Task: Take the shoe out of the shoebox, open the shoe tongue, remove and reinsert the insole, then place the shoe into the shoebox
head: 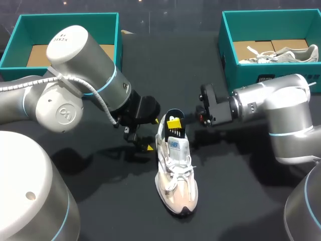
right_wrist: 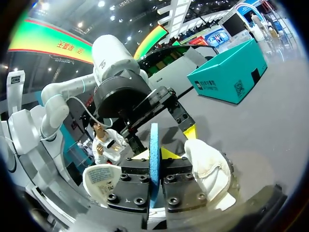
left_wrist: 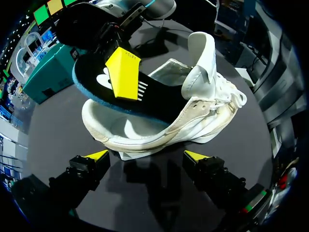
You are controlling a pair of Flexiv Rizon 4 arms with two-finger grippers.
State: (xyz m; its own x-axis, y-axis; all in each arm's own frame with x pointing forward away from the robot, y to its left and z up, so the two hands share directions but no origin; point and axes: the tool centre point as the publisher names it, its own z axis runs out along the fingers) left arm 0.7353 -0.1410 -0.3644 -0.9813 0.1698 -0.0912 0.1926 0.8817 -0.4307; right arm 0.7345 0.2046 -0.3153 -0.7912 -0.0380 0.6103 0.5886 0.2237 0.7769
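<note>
Left end effector (left_wrist: 147,155) is closest: fingers wide apart, holding nothing, low over the worktop (left_wrist: 58,130) just beside the shoe (left_wrist: 159,133). No contact that I can see.

Shoe is out of its box, upright on its sole mid-worktop, toe toward the near edge and heel toward the far edge. Step one looks done.

Tongue (left_wrist: 202,50) stands up, clear of the opening. I'd call that done too.

Right end effector (head: 174,122) is clamped on the heel end of the insole (left_wrist: 161,104), one finger on each face. That end is raised above the collar, and the forepart sits down inside the shoe.

Judgement: mid insole step. Can't tell whether it's coming out or going back in.

Left either way: seat the insole flat, release, lift the shoe into a shoebox.

Far-left shoebox (head: 67,19), at the far-left corner, shows only bare cardboard where it isn't hidden by the arm. Far-right shoebox (head: 241,70), at the far-right corner, already holds a second shoe (head: 281,54).

Roughly halfway, I'd say.
</note>
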